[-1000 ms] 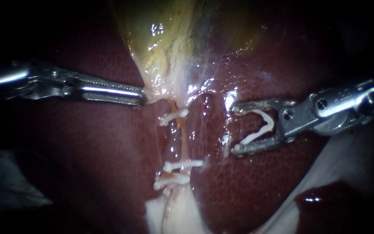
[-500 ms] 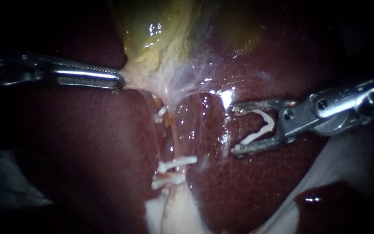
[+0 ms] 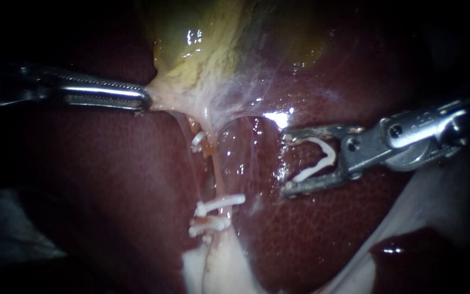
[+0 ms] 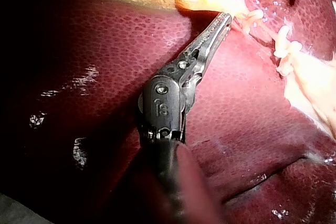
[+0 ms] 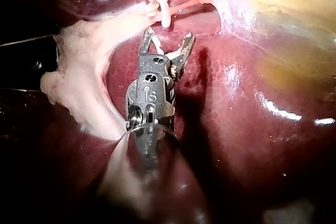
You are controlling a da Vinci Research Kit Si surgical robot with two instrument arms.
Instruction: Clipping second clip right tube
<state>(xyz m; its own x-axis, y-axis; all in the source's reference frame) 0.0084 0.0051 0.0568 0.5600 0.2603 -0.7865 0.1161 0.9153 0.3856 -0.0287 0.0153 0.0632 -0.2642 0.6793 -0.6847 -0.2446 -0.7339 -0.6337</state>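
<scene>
Dark red liver (image 3: pixel 110 179) fills the field, with the gallbladder (image 3: pixel 202 49) at 12 o'clock. From 9 o'clock the left instrument (image 3: pixel 147 100) reaches in level, jaws clamped on the gallbladder's pale lower edge. From 3 o'clock the right instrument (image 3: pixel 285 163) enters with jaws wide apart and a white clip (image 3: pixel 315 169) seated between them, touching both. At centre two tubes run toward 6 o'clock and bear three clips (image 3: pixel 221 203) between them. A translucent membrane (image 3: pixel 240 158) lies between the tubes and the jaws.
</scene>
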